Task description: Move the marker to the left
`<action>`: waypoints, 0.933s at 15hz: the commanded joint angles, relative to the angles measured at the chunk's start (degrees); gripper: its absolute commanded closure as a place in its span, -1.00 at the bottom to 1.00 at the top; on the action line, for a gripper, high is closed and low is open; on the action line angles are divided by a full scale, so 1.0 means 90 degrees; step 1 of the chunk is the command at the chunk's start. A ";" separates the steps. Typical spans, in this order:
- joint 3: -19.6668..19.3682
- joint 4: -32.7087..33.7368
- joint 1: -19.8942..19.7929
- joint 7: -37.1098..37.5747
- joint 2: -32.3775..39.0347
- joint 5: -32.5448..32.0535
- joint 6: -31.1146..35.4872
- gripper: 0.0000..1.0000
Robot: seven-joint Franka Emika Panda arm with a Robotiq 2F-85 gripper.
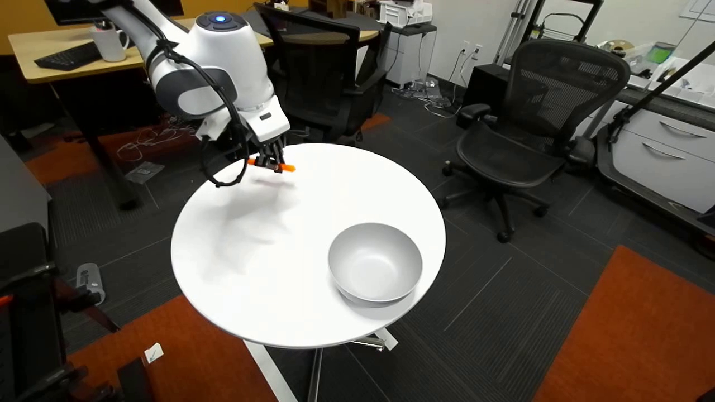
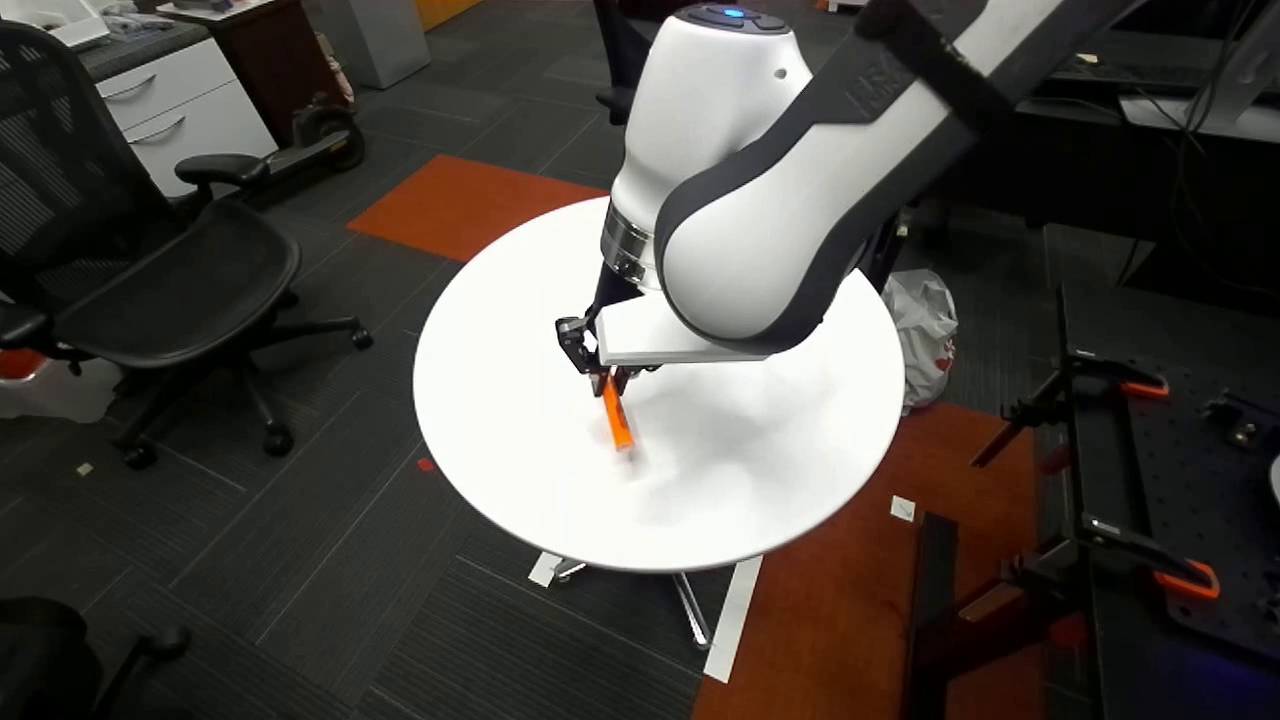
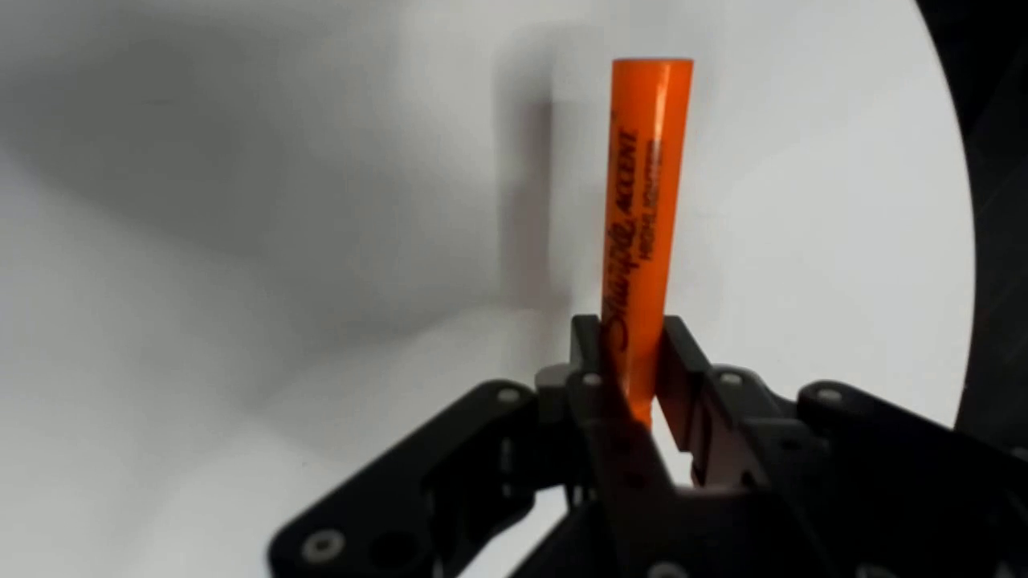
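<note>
The orange marker (image 3: 646,185) is held between the finger pads (image 3: 683,377) of my gripper (image 3: 630,329). Its printed side shows in the wrist view, with one end reaching past the fingertips. In an exterior view the gripper (image 1: 272,166) is over the table's far edge, with the marker (image 1: 287,167) showing on both sides of it. The marker (image 2: 618,425) also shows in an exterior view, sticking out from below the gripper (image 2: 610,380). Its shadow lies apart from it on the white table, so it is held above the surface.
A round grey bowl (image 1: 375,262) stands on the round white table (image 1: 251,301) near the rim. It does not show in an exterior view where the arm (image 2: 770,220) covers part of the table. Office chairs (image 1: 525,111) stand around the table.
</note>
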 commanded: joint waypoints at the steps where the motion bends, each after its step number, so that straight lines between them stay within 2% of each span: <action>1: -0.0355 0.0076 0.0320 0.0675 0.0113 -0.0186 0.0048 0.90; 4: -0.0410 0.0104 0.0362 0.0875 0.0158 -0.0310 -0.0061 0.90; 5: -0.0261 0.0130 0.0226 0.0799 0.0147 -0.0284 -0.0162 0.90; 6: -0.0136 0.0142 0.0122 0.0736 0.0130 -0.0232 -0.0245 0.11; 8: -0.0135 0.0124 0.0146 0.0754 0.0116 -0.0252 -0.0246 -0.04; 14: 0.0028 -0.0034 0.0049 0.0572 -0.0188 -0.0214 -0.0108 -0.95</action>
